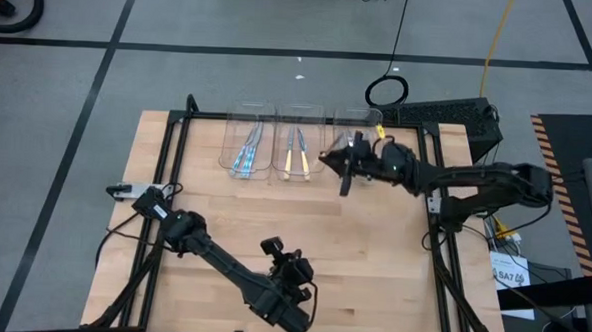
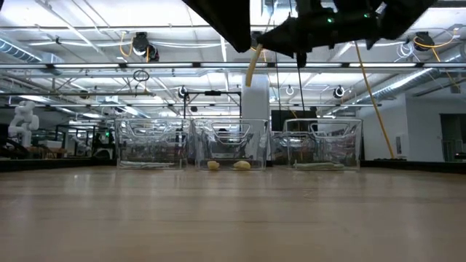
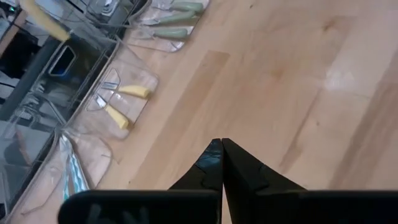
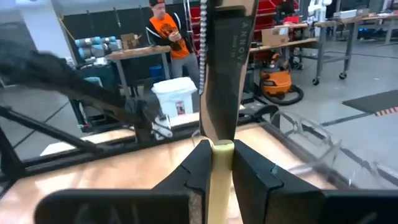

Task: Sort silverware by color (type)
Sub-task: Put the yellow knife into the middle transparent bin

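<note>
Above the middle bin [image 1: 298, 143], near the table's far edge, the right gripper [image 1: 342, 164] is clamped on a pale yellow utensil [image 2: 252, 67], held well clear of the bin rims. Two yellow utensils [image 3: 124, 104] lie below it. Left gripper [image 3: 221, 163], fingers together, hangs over bare wood near the front edge.

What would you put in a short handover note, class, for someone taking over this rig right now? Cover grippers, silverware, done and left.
Right gripper: shut on a pale yellow utensil, raised above the bins near the middle bin.
Left gripper: shut, empty, waiting over the table's near edge.
Done: blue utensils in the left bin, two yellow utensils in the middle bin, green utensils in the right bin.
Left: drop the held yellow piece into the middle bin. No loose silverware shows on the table.
</note>
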Robot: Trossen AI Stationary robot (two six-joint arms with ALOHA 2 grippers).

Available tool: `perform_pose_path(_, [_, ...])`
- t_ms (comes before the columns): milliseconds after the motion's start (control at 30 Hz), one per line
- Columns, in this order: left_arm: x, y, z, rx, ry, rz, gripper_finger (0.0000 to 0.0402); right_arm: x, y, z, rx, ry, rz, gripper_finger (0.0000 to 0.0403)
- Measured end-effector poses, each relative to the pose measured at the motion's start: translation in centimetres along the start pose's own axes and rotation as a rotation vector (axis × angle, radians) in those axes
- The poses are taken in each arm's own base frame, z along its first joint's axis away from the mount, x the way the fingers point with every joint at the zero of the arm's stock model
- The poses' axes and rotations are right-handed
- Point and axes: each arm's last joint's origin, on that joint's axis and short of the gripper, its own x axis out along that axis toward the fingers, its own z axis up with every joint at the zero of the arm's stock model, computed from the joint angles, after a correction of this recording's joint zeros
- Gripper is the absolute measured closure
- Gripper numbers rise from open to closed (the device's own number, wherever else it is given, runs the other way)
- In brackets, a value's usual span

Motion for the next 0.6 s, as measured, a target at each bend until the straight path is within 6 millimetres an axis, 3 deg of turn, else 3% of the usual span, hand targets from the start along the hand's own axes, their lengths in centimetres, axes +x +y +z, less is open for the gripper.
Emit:
perform_pose_path(333, [1.4,-0.2,0.4,-0.002,0.003,0.014,0.0396,3.6,-3.5,4.4,-0.006,0.161,-0.015,0.0360])
perform_pose_path(600, [1.4,-0.5,0.2,0.013,0.002,0.011,0.0396,5.8,-6.5,4.1,0.050,0.278,-0.051,0.0360])
